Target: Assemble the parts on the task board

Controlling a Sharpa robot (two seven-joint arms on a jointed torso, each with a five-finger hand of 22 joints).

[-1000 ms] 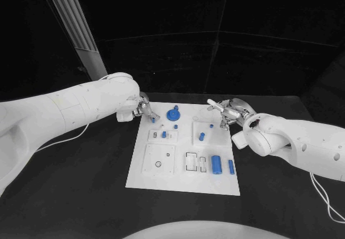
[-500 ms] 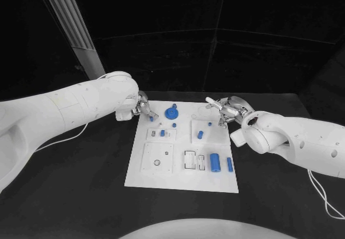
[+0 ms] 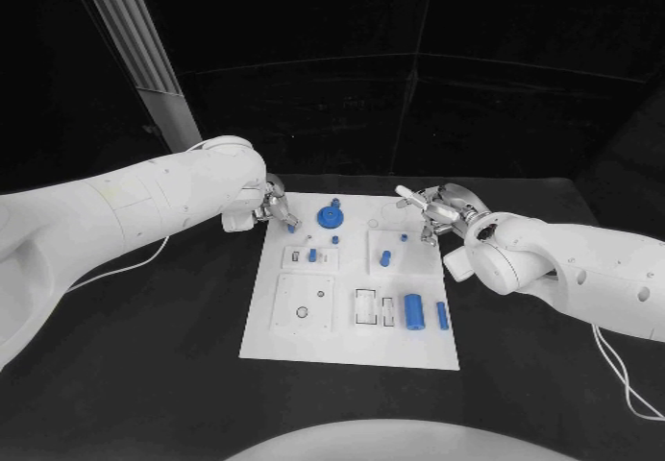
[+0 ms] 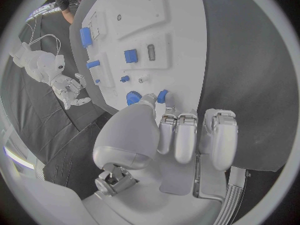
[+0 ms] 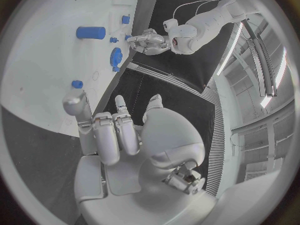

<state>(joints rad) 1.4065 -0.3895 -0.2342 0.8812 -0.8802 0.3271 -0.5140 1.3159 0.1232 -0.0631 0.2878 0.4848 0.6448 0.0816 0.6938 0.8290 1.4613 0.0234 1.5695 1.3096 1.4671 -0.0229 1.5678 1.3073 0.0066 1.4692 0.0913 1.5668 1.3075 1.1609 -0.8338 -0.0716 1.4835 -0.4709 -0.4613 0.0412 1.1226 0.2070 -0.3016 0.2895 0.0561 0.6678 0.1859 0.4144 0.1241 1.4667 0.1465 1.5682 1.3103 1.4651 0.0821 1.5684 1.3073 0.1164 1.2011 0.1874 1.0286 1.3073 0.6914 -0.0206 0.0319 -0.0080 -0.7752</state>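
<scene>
White and flat, the task board (image 3: 354,288) lies in the middle of the black table (image 3: 166,336), with blue parts scattered over its far half and near right area. The left hand (image 3: 272,209) sits at the board's far left corner — its fingers (image 4: 177,135) are curled in together, and a small blue peg (image 3: 291,229) shows at their tips, touching them; whether it is actually pinched cannot be told. Just beside it, toward the far edge's middle, stands a round blue gear (image 3: 332,215). The right hand (image 3: 438,213) hovers over the board's far right corner, fingers (image 5: 107,135) loosely bent and apart, holding nothing, with a small blue stud (image 5: 77,84) on the board just beyond its fingertips. Near the right edge lie a blue cylinder (image 3: 414,311) and a slimmer blue bar (image 3: 444,315) side by side — apart from both hands.
</scene>
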